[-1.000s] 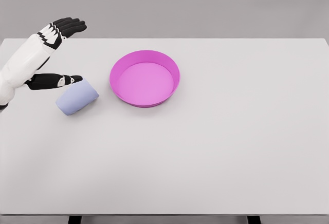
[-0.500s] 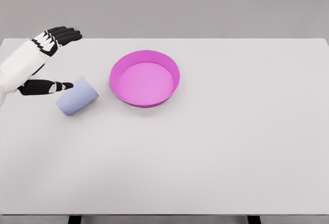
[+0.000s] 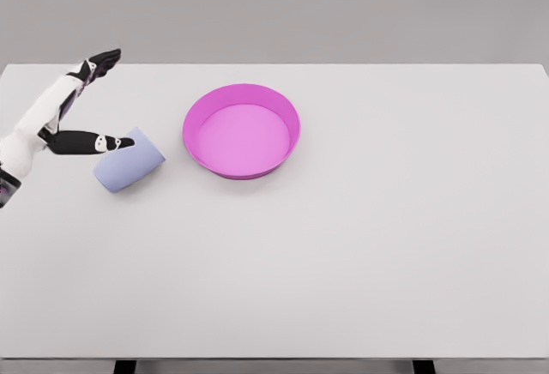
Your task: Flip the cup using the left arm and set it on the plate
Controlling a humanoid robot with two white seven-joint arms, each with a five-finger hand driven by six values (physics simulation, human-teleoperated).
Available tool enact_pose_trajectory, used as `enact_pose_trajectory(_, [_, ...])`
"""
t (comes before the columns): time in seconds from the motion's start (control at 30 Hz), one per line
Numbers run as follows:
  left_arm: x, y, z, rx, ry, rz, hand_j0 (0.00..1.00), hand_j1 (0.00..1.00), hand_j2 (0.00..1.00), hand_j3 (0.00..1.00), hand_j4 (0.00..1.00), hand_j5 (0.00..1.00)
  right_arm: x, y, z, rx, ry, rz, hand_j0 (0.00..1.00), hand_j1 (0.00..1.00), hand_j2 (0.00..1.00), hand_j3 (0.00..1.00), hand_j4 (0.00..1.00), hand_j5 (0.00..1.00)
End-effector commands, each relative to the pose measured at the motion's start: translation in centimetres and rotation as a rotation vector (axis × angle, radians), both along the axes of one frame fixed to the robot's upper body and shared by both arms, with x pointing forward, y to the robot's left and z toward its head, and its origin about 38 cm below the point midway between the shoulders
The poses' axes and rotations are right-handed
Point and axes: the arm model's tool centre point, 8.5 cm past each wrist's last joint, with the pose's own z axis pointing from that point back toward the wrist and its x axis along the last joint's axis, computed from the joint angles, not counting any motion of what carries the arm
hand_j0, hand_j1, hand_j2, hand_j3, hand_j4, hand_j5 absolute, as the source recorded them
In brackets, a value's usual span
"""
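**Cup on its side, just below the left thumb**

Lies tipped over on the table [image 3: 360, 254]: a pale blue cup [image 3: 129, 161], long axis slanting from lower left to upper right. Cannot tell for sure which end is the mouth; the upper-right end looks wider. Sits immediately below and to the right of the left hand [image 3: 70, 112], with the thumb [image 3: 99, 142] stretched flat toward its upper edge, touching or all but touching; too close to call. Not gripped.

Spread wide apart, thumb and fingers [image 3: 101, 59]: fingers pointing up and away toward the far table edge, thumb reaching right, a broad gap between them. Holds nothing.

Further right of the hand, beyond the cup and apart from it, a pink plate [image 3: 287, 147] with a raised rim, nothing in it.

No right hand anywhere in view, so nearer by default: the left.

Judged from this: still the approach, grasp not yet made. Turns on one thing, the cup lying below the open span rather than inside it. Calls for dropping the hand down and right so the fingers come over the far side of the body, across the long axis, thumb on the near side. Likely to roll away if nudged from one side only.
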Motion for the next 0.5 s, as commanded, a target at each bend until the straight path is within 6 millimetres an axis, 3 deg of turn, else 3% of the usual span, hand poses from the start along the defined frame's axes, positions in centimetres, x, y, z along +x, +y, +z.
enact_pose_trajectory(0.0, [0.0,-1.0,-2.3,-0.026,0.123,0.029,1.0,1.0,1.0,1.0,1.0,1.0,0.0,0.0,0.0,0.0,0.0,0.0,1.0,1.0,1.0,1.0,1.0,1.0])
enact_pose_trajectory(0.17, [0.5,-3.0,-4.7,0.037,0.252,0.058,1.0,1.0,1.0,1.0,1.0,1.0,0.0,0.0,0.0,0.0,0.0,0.0,1.0,1.0,1.0,1.0,1.0,1.0])
enact_pose_trajectory(0.33, [0.5,-2.1,-6.4,0.105,0.311,0.225,1.0,1.0,1.0,1.0,1.0,1.0,0.0,0.0,0.0,0.0,0.0,0.0,1.0,1.0,1.0,1.0,1.0,1.0])
enact_pose_trajectory(0.47, [0.7,-1.6,-6.4,0.125,0.312,0.282,1.0,1.0,1.0,1.0,1.0,1.0,0.0,0.0,0.0,0.0,0.0,0.0,1.0,1.0,1.0,1.0,1.0,1.0])
